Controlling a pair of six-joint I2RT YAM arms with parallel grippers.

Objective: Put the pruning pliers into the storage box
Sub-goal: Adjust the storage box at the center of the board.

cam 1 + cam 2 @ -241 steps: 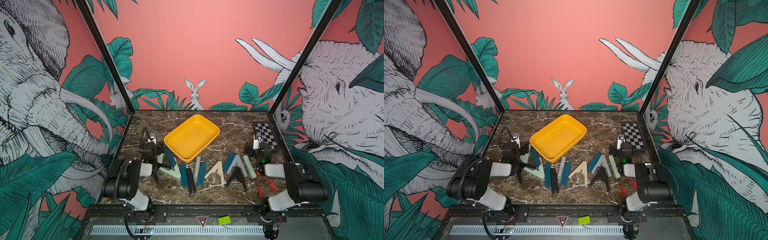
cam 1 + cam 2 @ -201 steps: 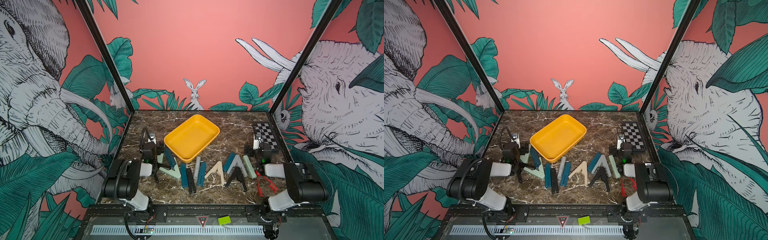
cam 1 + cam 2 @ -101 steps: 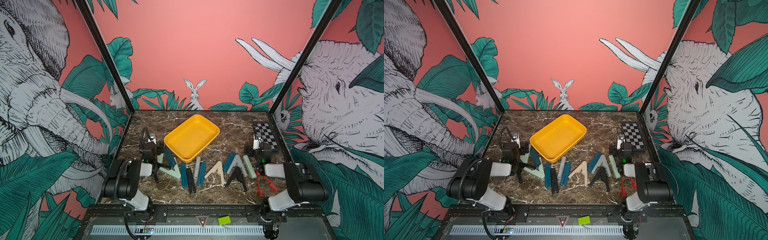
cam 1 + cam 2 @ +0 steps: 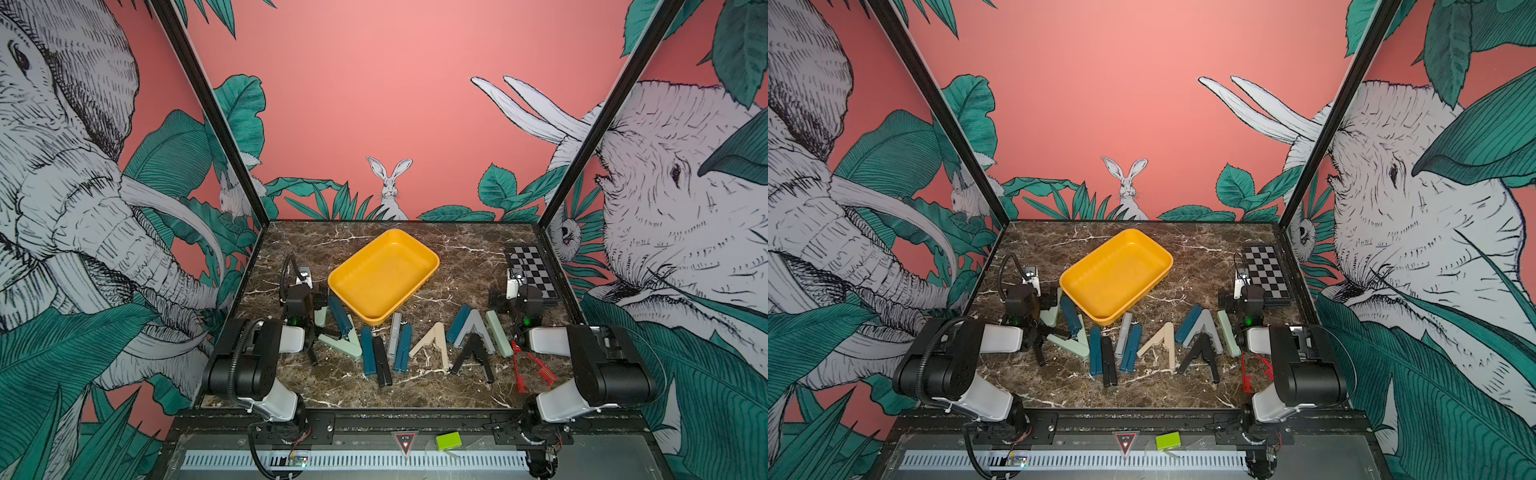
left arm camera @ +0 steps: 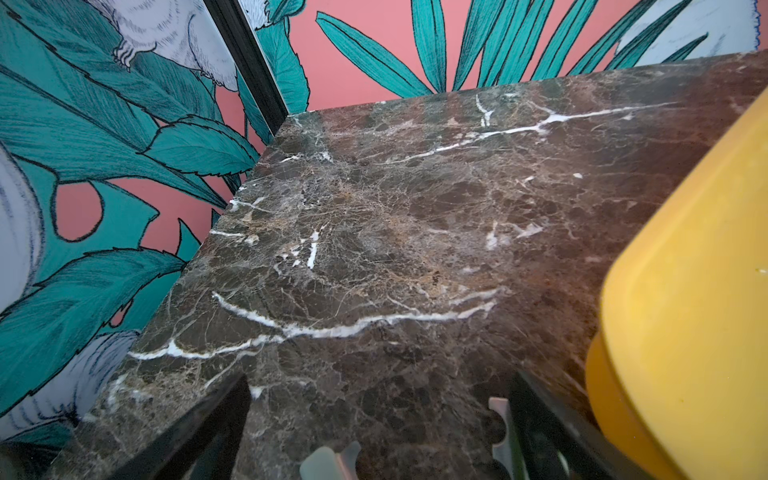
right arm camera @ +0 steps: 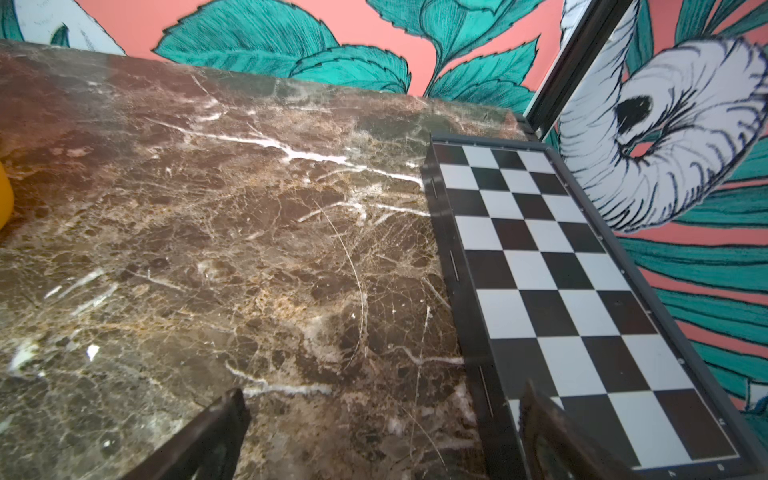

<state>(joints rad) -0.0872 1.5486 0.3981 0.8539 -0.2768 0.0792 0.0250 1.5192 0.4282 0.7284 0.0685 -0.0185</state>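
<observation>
1. Twelve or so pliers (image 4: 432, 345) lie in a ragged row on the tabletop (image 4: 465, 266), on the near side of the yellow tray (image 4: 382, 278). None are inside it, and its floor is bare.
2. Nearest the tray are a teal pair (image 4: 338, 313), just beside its near-left wall, and a grey folded pair (image 4: 395, 332), whose end points at the near corner. Farthest out is a thin red pair (image 4: 525, 365), close by the right arm (image 4: 598, 365).
3. Change over the last second: none. Pliers, tray and both arms sit exactly where they did. My reading is that the task has not started, every pair is still to be moved, and both arms look parked.
4. Left fingers (image 5: 208, 424) are spread wide and hold nothing. Bare marble shows between them, with the tray wall (image 5: 685, 291) close on one side. A mint tip (image 5: 328, 461) shows at the frame edge between the fingers. It is not gripped, and I cannot tell whether it is touched.
5. Right fingers (image 6: 208, 436) are also spread wide and empty. In the wrist view one of them overlaps the edge of the chequered board (image 6: 561, 270). Whether it is touching or just above, I cannot tell.
6. Judgement: the left arm (image 4: 249, 361) is best placed for a first pick, with the teal and mint pairs close by and only a short carry to the tray.
</observation>
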